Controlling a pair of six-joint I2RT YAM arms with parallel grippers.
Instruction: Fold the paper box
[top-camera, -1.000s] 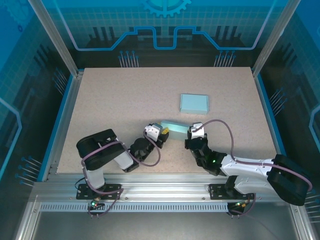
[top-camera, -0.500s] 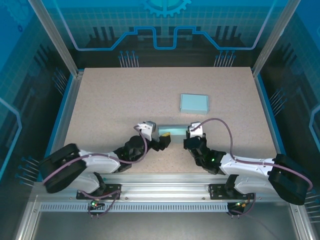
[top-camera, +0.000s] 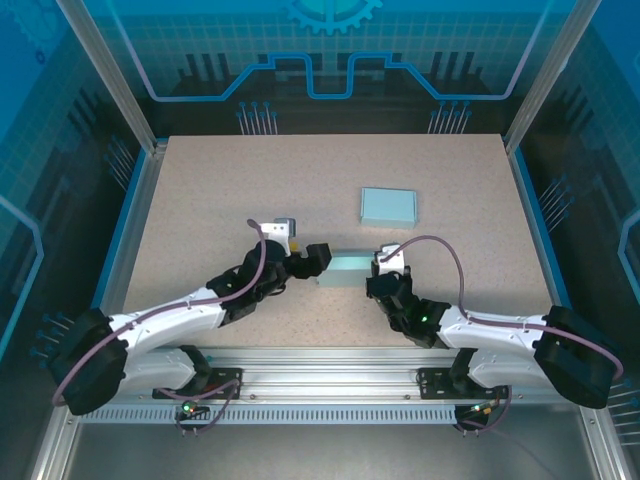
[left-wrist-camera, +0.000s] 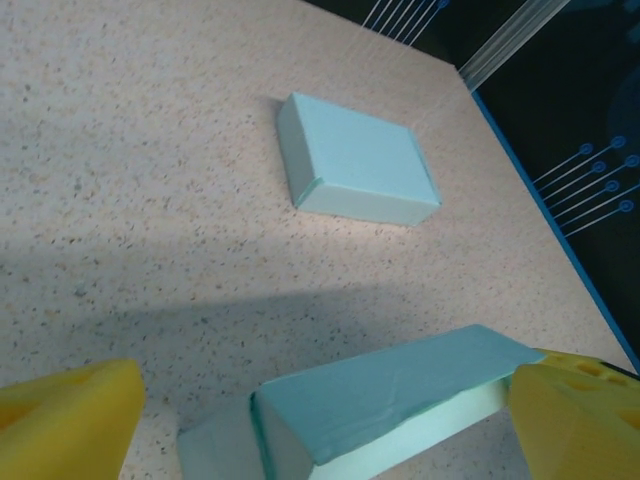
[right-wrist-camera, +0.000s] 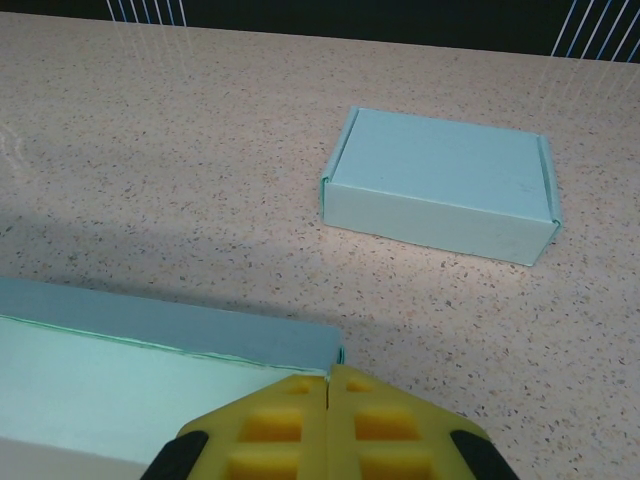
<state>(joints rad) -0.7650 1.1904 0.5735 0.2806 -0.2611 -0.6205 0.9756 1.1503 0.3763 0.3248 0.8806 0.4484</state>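
Paper box: the paper box (top-camera: 345, 267) is held up off the table (top-camera: 220, 190) by the right gripper near the front middle, long side across, between the two grippers; it is not closed up, and one long panel slopes in the left wrist view
Left gripper: the left gripper (left-wrist-camera: 320, 430) stands spread wide, a yellow pad off each end of the box, gripping nothing
Right gripper: the right gripper (right-wrist-camera: 328, 405) has its pads pressed together at the box's right end; whether a paper edge is nipped between them I cannot tell
Just changed: a second ago the left jaws sat half shut at the box's left end; now they have let go and that arm has stretched out; the box has turned from tilted to level
Meaning: probably one crease is made and the left side is resetting for a fresh hold; folding is unfinished
Around: a finished box (top-camera: 388, 206) sits farther back, well apart
In the way: the finished box is too far to hinder; the likelier trouble is the released panel springing open
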